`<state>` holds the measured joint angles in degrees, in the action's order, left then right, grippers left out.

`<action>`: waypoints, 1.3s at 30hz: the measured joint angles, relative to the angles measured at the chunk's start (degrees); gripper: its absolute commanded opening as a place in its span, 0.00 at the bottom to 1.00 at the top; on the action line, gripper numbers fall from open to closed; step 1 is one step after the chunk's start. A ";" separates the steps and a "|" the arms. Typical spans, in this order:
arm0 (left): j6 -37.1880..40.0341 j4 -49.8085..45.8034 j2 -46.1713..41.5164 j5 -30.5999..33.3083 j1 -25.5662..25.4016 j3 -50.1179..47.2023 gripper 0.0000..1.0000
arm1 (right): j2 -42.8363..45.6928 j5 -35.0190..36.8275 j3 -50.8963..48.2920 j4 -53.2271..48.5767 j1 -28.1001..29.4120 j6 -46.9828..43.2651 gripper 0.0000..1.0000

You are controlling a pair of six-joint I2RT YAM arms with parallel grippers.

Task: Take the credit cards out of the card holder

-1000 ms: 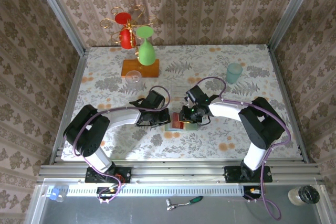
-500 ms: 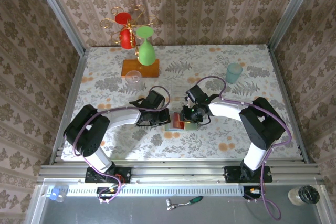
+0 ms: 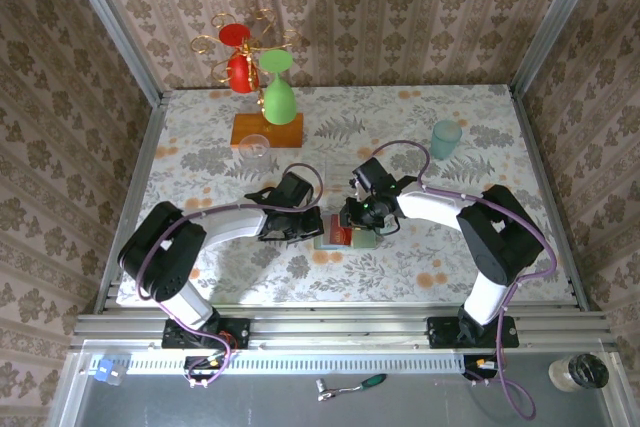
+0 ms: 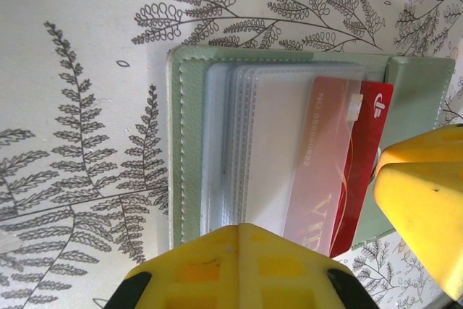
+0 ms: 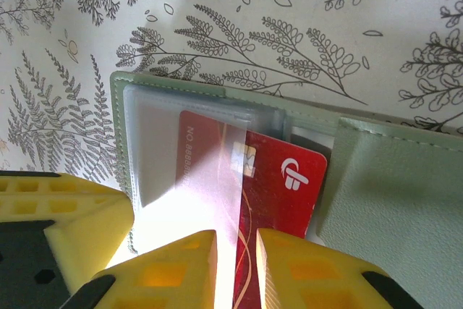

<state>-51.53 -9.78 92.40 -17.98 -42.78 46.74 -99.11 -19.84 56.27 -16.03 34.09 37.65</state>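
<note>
Risk note — card holder point(image 5: 391, 200) lies open on the bench point(image 3: 480, 147) between the arms, with the red credit card point(image 5: 286, 179) half out of its clear sleeve point(image 5: 159, 150). Right claw point(image 5: 236, 240) is part open around the card's near edge. The sleeve's lip could get caught in the pinch — if so, my pull drags the whole holder. Left claw point(image 4: 239, 240), clenched empty, sits over the holder's edge; I cannot tell whether it bears down, and it may slip.

Papered in brown damask on left, far and right walls point(image 3: 400, 7); floral-print table point(image 3: 500, 147) between; metal rail point(image 3: 340, 327) near.
</note>
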 measured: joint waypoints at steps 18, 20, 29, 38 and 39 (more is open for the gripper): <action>1.88 -1.46 2.47 -0.28 -1.88 5.20 0.00 | 4.46 0.11 -5.99 2.29 -0.07 2.51 0.26; 1.90 -1.42 2.47 -0.20 -1.88 5.20 0.00 | 4.46 0.09 -6.10 2.78 -0.07 2.84 0.26; 1.90 -1.11 3.19 -0.20 -1.88 5.03 0.00 | 4.46 -0.31 -7.52 4.50 -1.38 3.30 0.26; 1.90 -1.18 3.78 -0.22 -1.88 4.87 0.00 | 4.33 -2.36 -8.28 7.15 -2.91 3.69 0.27; 1.90 -1.20 3.78 -0.22 -1.88 4.87 0.00 | 4.26 -2.75 -8.35 7.39 -2.97 3.74 0.27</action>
<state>-49.63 -10.98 96.18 -18.20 -44.66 51.62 -94.85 -22.59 47.92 -8.64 31.11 41.39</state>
